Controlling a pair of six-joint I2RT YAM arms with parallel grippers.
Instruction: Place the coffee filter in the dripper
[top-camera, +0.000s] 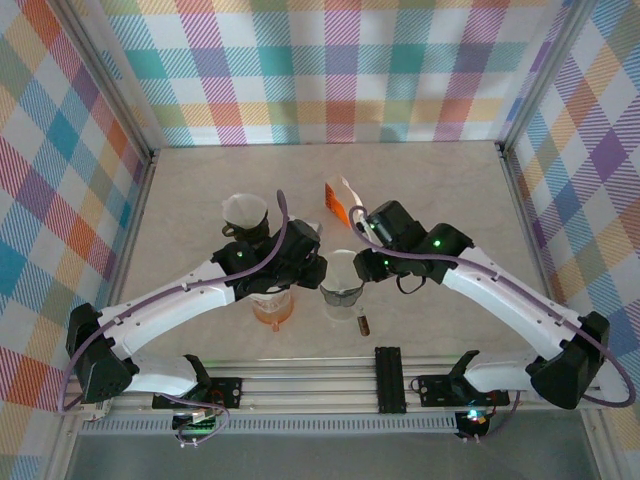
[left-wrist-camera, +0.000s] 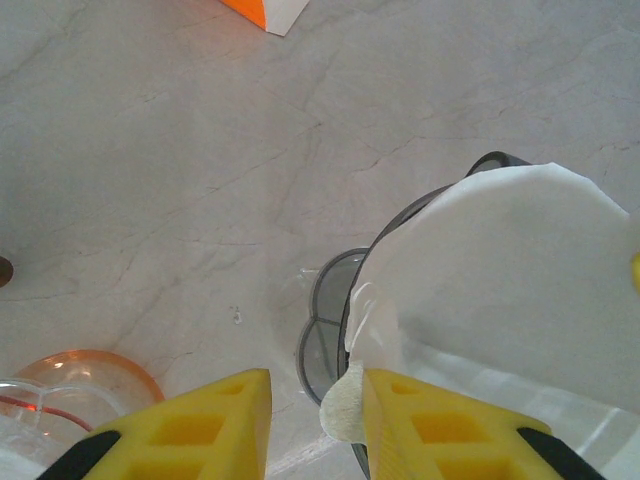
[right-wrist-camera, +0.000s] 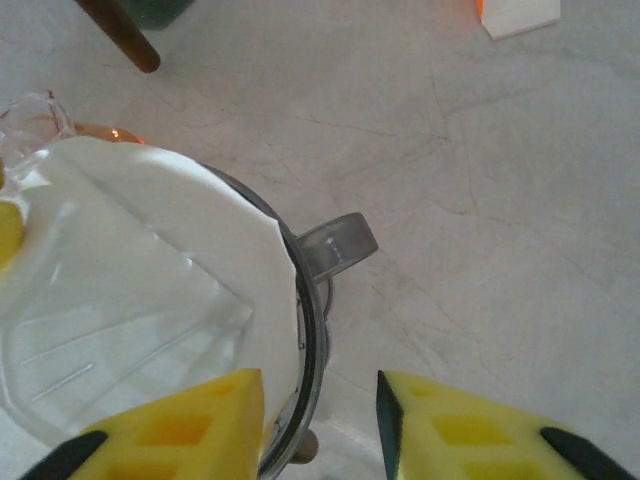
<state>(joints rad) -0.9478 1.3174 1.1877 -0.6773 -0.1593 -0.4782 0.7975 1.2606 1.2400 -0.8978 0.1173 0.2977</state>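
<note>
Left gripper (left-wrist-camera: 315, 390): fingers apart, holding nothing, parked just beside the filter's tab. Coffee filter (left-wrist-camera: 500, 270) sits opened inside the dripper (left-wrist-camera: 325, 345); looks seated. Right gripper (right-wrist-camera: 320, 390): fingers apart, straddling the dripper's rim, likely to steady it.

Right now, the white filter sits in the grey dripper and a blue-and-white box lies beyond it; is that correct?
Not quite: the box is orange and white, as the top external view shows. The white filter does sit in the grey dripper.
</note>
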